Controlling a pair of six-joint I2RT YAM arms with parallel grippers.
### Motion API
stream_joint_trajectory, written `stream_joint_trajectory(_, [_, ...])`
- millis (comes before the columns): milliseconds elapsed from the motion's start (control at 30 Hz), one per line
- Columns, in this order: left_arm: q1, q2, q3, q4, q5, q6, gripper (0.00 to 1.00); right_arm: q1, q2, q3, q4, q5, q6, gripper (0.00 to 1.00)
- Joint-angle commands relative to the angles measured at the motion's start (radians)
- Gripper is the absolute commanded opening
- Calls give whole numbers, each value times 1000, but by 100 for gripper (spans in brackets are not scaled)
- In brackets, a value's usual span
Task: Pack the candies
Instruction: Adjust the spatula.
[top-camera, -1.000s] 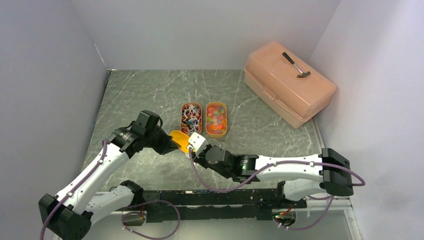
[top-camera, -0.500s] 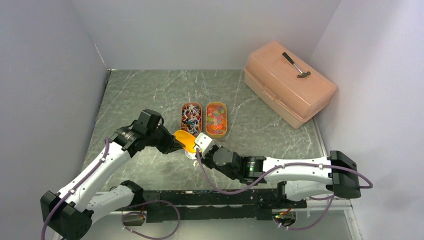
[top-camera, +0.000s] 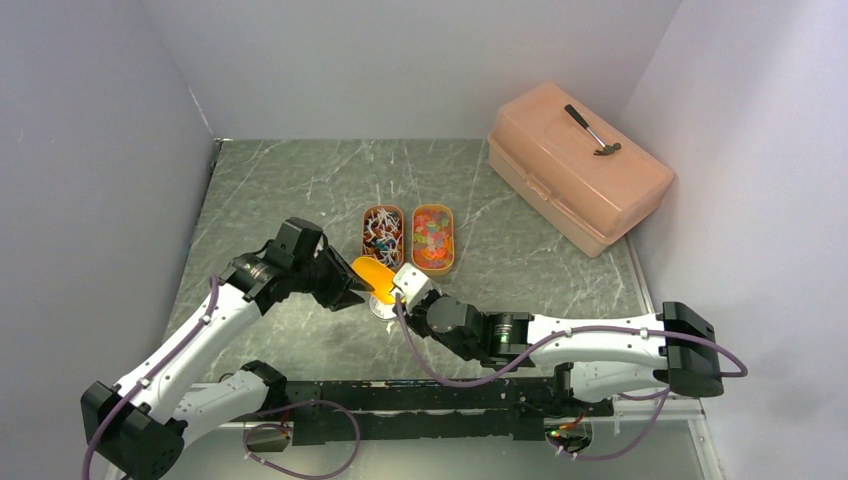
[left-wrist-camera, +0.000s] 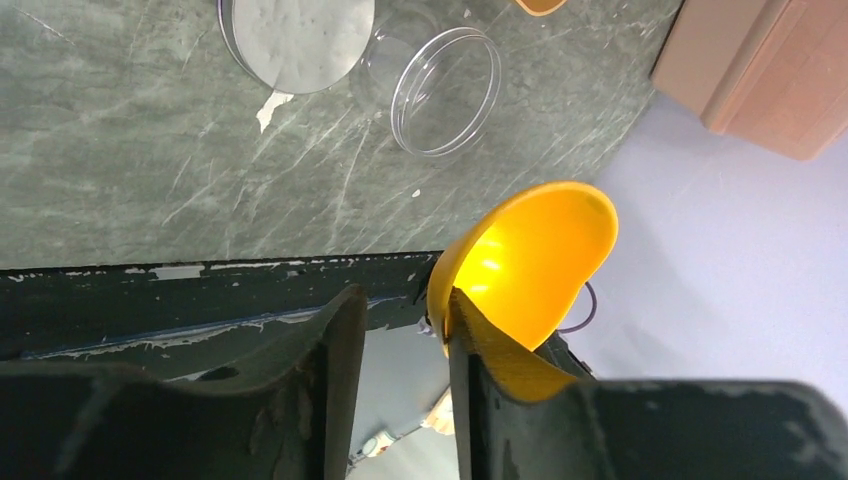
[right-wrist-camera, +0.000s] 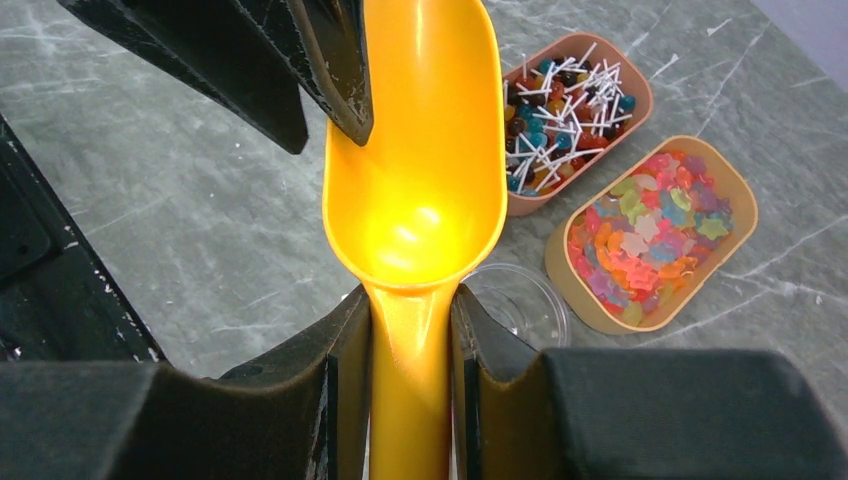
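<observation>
Candies: in two trays on the desk, just beyond the scoop. Lollipops are in the tray nearer the scoop, gummies in the farther one.
Right gripper: pinching the scoop handle. Bowl empty, above the desk.
Left gripper: spread, one finger against the scoop rim.
Jar: clear, uncapped, under the scoop. Lid is just beside it.

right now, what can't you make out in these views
- right wrist view: clear jar half hidden behind the scoop; lid out of frame
- top view: jar and lid buried under scoop and right hand
- left wrist view: candies cut off at top edge
</observation>
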Motion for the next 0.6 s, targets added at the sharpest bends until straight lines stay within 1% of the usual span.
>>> stream_joint_trajectory(0, [-4, -23, 37, -41, 3, 72, 46, -7, -34, 5, -20, 87, 16, 0])
stream_joint_trajectory(33, [-2, -26, 42, -46, -2, 86, 50, -9, -35, 6, -31, 91, 17, 0])
stream_joint_trajectory(67, [-3, -30, 47, -48, -7, 96, 57, -13, -37, 10, -45, 93, 21, 0])
stream_joint_trajectory(133, [-3, -39, 59, -47, -20, 126, 68, -26, -40, 16, -79, 86, 33, 0])
stream_joint_trajectory(167, [-3, -45, 63, -37, -23, 144, 83, -30, -43, 17, -102, 81, 38, 0])
stream_joint_trajectory(200, [-3, -52, 67, -18, -26, 166, 91, -36, -46, 20, -118, 76, 41, 0])
stream_joint_trajectory(267, [-3, -68, 85, -12, -49, 208, 93, -49, -56, 30, -149, 59, 50, 0])
stream_joint_trajectory(400, [-3, -75, 147, -30, -121, 324, 93, -100, -78, 69, -239, -3, 78, 0])
stream_joint_trajectory(567, [-3, -62, 251, -65, -217, 499, 93, -216, -93, 134, -381, -113, 121, 0])
